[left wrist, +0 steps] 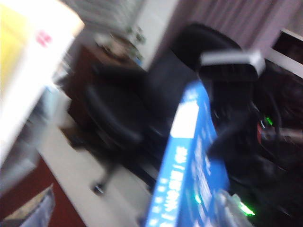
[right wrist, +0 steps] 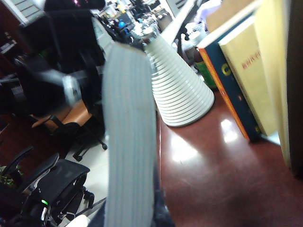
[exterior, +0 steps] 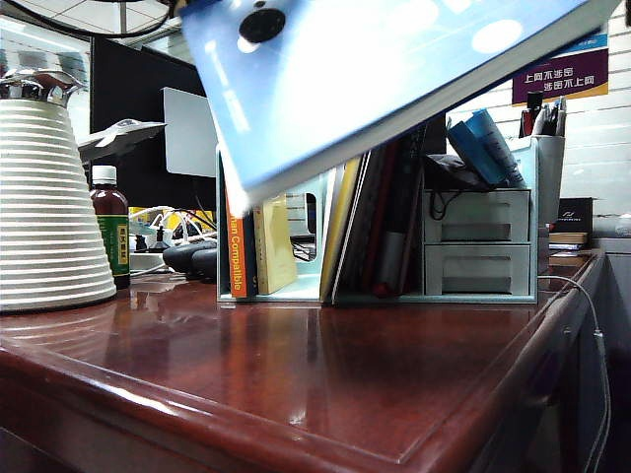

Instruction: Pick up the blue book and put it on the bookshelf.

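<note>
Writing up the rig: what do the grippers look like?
Both are blurred. The right gripper, at the book's far end, is black with a pale grey bar. The left gripper, beside its page edges, is black and grey too.

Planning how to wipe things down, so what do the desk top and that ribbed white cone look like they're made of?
The desk top looks like dark red-brown wood under a glossy varnish, mirroring the lights. The ribbed white cone looks like matte white plastic or ceramic; the pictures leave that open.
</note>
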You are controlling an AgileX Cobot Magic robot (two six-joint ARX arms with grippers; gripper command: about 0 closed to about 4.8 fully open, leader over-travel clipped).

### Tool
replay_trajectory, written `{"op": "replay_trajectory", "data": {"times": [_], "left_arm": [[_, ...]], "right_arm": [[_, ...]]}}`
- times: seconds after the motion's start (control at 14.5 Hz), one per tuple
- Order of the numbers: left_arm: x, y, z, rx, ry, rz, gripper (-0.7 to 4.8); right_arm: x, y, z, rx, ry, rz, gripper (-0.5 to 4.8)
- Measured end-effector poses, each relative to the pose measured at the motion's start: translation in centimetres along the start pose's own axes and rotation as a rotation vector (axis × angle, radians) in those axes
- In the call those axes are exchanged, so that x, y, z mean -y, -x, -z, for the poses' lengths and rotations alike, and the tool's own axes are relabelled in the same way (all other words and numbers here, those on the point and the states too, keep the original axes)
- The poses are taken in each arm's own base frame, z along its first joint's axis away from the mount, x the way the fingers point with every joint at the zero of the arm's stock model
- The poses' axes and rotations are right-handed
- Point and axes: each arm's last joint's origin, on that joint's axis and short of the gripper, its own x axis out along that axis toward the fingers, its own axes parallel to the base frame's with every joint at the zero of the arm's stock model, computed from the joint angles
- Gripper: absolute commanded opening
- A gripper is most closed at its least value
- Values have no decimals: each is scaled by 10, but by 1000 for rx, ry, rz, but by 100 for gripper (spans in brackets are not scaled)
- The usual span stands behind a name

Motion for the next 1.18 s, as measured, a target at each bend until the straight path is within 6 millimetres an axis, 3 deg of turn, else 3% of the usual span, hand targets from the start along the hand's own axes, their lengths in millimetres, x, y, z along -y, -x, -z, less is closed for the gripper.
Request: {"op": "replay_trajectory", "data": {"times": [0.21,0.35,0.41,0.55,0.62,0.69,1.04,1.11,1.18], "left_arm": [[11,-18,10,-64,64,64,479],[25,-36,17,-100,71,124,288],[27,-39,17,-101,59,128,245],[26,-39,18,-103,65,118,218],[26,-39,18,-103,63,118,149],[26,-39,18,-103,61,118,-6],[26,-38,18,-104,63,119,-6],[26,-38,18,-104,63,118,-6],[26,-38,18,-102,61,118,-6]], "right_arm": [[-3,0,-4,6,9,-9,-6],[-4,0,-4,-9,-14,-34,-6],[-4,0,-3,-14,-14,-42,-6],[-5,0,-3,-23,-23,-57,-6],[-4,0,-3,-31,-32,-60,-6],[-4,0,-2,-35,-38,-60,-6],[-5,-1,-1,-41,-41,-61,-6],[-5,-1,-1,-41,-41,-61,33],[-5,-1,-1,-36,-41,-55,189]]}}
